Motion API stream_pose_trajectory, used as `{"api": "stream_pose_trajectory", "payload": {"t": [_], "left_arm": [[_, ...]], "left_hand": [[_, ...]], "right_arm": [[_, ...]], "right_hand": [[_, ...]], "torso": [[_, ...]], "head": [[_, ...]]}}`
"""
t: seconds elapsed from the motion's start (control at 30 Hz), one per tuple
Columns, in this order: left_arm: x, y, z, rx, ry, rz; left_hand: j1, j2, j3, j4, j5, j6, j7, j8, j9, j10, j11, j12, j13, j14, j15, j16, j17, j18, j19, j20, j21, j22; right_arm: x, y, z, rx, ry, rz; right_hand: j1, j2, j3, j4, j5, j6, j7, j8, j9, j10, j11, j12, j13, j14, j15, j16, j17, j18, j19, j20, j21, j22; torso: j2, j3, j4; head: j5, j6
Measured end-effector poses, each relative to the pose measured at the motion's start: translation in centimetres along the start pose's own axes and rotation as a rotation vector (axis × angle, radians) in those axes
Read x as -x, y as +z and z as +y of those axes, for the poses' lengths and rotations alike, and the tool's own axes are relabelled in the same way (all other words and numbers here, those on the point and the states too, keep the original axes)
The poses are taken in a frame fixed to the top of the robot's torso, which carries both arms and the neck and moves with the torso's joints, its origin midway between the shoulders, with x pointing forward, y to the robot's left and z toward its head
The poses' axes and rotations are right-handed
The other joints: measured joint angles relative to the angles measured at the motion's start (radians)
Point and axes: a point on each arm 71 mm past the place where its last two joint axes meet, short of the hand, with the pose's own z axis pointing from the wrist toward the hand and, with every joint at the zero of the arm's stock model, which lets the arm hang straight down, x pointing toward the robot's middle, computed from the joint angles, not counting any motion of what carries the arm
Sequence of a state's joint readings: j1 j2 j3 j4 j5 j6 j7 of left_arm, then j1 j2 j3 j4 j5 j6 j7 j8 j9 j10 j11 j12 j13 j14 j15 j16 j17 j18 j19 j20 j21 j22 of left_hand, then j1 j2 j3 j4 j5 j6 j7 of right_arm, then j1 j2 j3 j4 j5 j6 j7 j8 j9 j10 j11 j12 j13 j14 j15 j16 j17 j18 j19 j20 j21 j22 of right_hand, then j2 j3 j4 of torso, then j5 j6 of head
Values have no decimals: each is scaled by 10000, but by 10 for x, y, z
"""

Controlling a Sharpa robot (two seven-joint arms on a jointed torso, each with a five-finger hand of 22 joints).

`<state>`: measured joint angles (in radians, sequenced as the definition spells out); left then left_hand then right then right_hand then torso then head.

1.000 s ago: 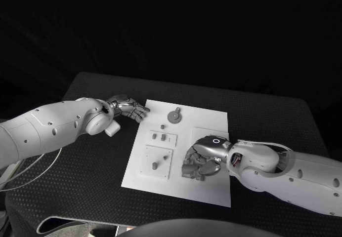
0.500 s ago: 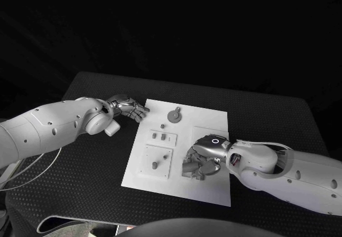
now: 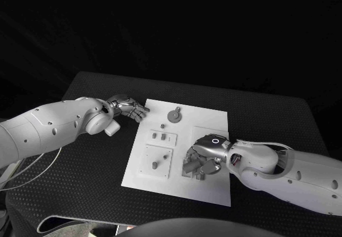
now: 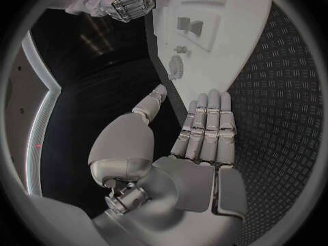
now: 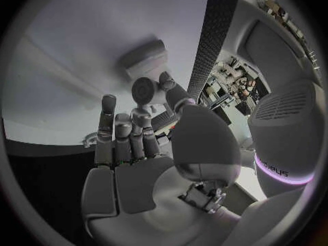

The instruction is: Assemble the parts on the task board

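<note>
Now the right hand (image 3: 203,159) pinches a small round part (image 5: 144,87) over the task board (image 3: 210,121).
The left hand (image 3: 130,107) rests loose, holding nothing, at the board's far corner. If the pinch slips, the part could drop and roll onto the counter (image 3: 85,163).

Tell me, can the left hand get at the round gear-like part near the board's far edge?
Probably yes: the left hand rests open at the task board's far left corner, with bare board between it and the round part.
</note>
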<state>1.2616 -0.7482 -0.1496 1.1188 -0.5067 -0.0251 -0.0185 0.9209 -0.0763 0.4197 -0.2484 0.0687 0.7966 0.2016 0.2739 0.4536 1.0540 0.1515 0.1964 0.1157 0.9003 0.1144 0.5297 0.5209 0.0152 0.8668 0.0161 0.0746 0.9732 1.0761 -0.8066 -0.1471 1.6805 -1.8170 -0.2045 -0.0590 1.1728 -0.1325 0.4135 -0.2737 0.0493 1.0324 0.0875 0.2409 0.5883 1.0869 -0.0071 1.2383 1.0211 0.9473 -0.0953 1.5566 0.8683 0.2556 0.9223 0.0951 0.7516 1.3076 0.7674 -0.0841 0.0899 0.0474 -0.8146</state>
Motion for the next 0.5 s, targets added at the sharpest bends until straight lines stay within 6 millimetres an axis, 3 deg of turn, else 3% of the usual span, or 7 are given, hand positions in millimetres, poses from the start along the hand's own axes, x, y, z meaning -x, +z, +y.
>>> {"api": "stream_pose_trajectory", "payload": {"t": [0.07, 0.2, 0.5], "left_arm": [[0, 0, 0, 2, 2, 1], [0, 0, 0, 4, 5, 4], [0, 0, 0, 8, 9, 8]], "left_hand": [[0, 0, 0, 0, 0, 0, 0, 0, 0, 0, 0, 0, 0, 0, 0, -38, 0, 0, 0, 0, 0, 1], [0, 0, 0, 0, 0, 0, 0, 0, 0, 0, 0, 0, 4, 0, 0, -38, 7, 1, 0, 0, 0, 1], [0, 0, 0, 0, 0, 0, 0, 0, 1, 0, 0, 0, 8, 0, 0, -38, 8, 1, 0, 0, 0, 8]], "right_arm": [[0, 0, 0, 43, 5, -64], [1, -1, -2, 105, 15, -212], [1, -3, -9, 355, 341, -507]], "right_hand": [[87, -90, 757, 107, -30, 17, -17, -1, -83, 34, -35, 19, -36, 31, -31, 61, -32, 1, 34, 34, 0, 0], [81, -84, 1316, -90, -32, 17, -18, -2, -87, 34, -35, 48, -63, 33, -33, 61, -54, 1, 33, 34, 53, 0], [-69, 147, 1751, -450, 12, 12, -23, -4, -174, -251, 10, 116, -61, -262, 10, 182, -58, 0, -100, 93, 226, 0]], "torso": [[0, 1, 0], [0, 0, 0], [0, 1, 0]], "head": [[0, 0], [0, 6], [-6, 7]]}}
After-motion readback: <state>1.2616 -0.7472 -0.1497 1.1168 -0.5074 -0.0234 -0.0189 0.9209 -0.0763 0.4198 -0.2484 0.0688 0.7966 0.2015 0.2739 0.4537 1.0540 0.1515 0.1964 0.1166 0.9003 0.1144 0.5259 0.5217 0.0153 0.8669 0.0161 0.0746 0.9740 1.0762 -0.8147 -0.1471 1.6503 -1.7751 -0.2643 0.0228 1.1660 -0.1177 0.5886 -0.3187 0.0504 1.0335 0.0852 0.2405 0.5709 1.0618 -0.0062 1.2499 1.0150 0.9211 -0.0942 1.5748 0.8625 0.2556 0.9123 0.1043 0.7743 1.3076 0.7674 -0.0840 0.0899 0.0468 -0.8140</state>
